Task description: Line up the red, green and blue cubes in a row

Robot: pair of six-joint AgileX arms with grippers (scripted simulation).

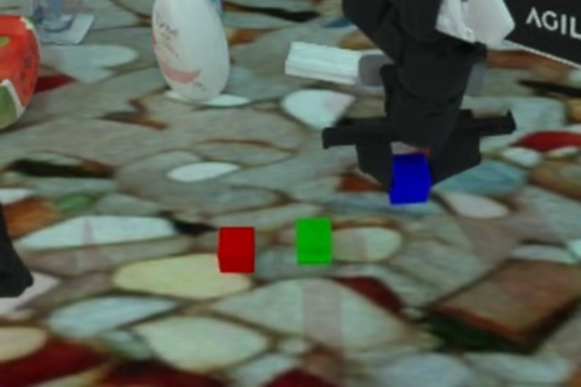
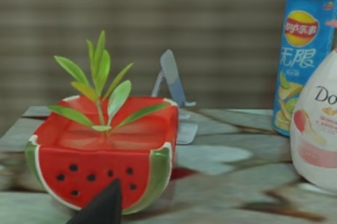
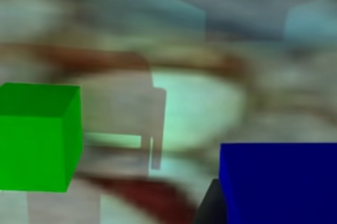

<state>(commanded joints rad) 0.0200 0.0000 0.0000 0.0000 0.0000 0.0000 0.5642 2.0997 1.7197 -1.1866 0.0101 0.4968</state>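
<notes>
Nearest, at the front of the patterned table [image 1: 182, 332], the red cube [image 1: 236, 249] and the green cube [image 1: 314, 241] sit side by side with a small gap between them, red toward the table's left, green toward its right. Both rest flat on the surface.

Next back and to the right: my right gripper [image 1: 410, 169], pointing down, fingers closed on the blue cube [image 1: 408, 178]. The cube shows below the black gripper body, behind and to the right of the green one and apart from it. Whether it touches the table, cannot tell. Right wrist view agrees: blue cube [image 3: 279, 182] up close with a dark finger [image 3: 210, 205] against its side, green cube [image 3: 39, 137] farther off on the table.

My left arm sits parked at the table's left edge, only a dark sliver of it [image 1: 11, 260] in the top view. Left gripper: one dark fingertip [image 2: 102, 208] in its own wrist view; open or closed, cannot tell.

Farther back: a white ridged block [image 1: 322, 63] just behind my right arm, a white bottle [image 1: 191, 37] with pink cap toward the left, a watermelon-shaped planter [image 2: 105, 161] with a green sprig at the far left, a blue chips can [image 2: 303, 56] behind the bottle, a small grey stand [image 2: 171, 84] at the rear.
</notes>
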